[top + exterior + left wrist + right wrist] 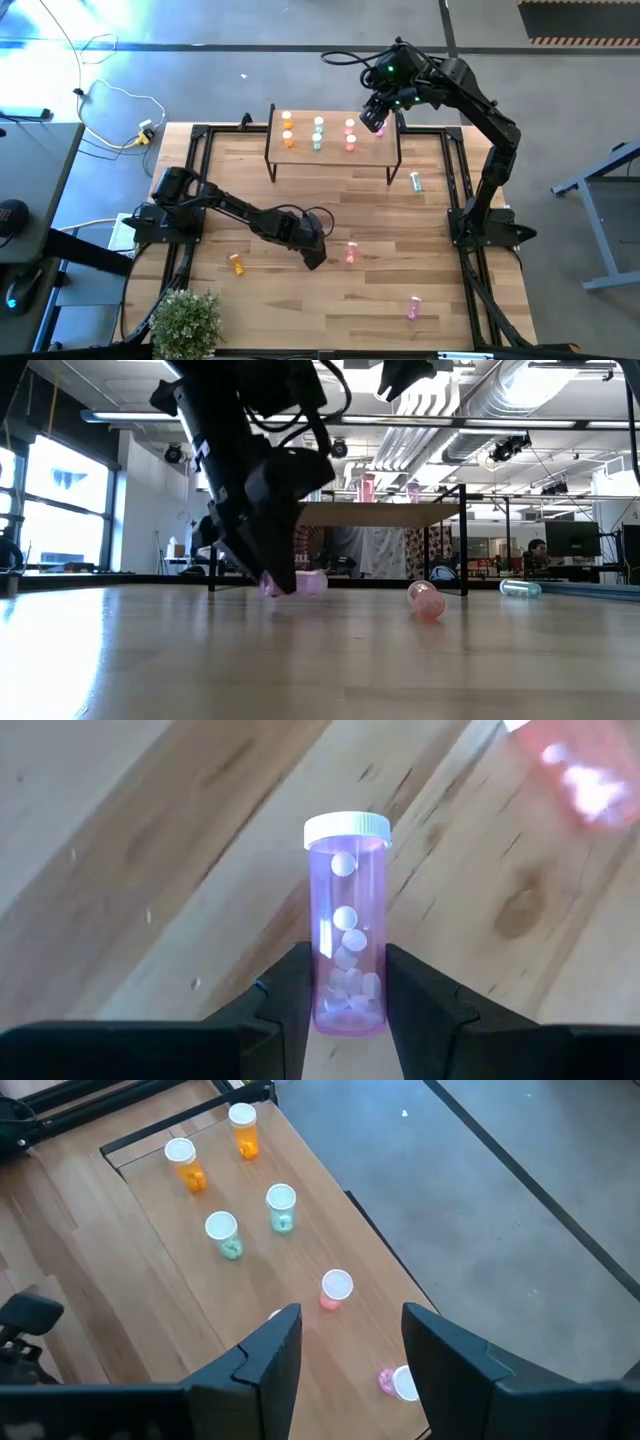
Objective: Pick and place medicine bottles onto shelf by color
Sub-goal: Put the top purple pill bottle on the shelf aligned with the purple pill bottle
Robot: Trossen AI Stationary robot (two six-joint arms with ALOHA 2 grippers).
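Note:
My left gripper [348, 955] is shut on a magenta bottle [346, 910] with a white cap, low over the table's middle [315, 255]. In the high view the gripper hides the bottle. The shelf [300, 152] stands at the far edge. On it stand two orange [185, 1165], two green [280, 1208], two salmon [336, 1288] and a magenta bottle [398, 1382]. My right gripper [350, 1312] hangs open high above the shelf's right end [375, 125]. Loose bottles lie on the table: orange [237, 264], salmon [352, 253], pink [413, 308], green [416, 181]. My left gripper pinches the magenta bottle's body near its bottom end [348, 995] between its two fingers. The fingers slant down from the table's left. The capped end [347, 828] sticks out beyond the fingertips. In the low view the bottle [308, 582] lies about level just over the tabletop; whether it touches the wood I cannot tell.
A small potted plant [185, 320] stands at the near left corner. A black frame [455, 180] runs along the table's sides. Bare wood lies between the shelf and my left gripper.

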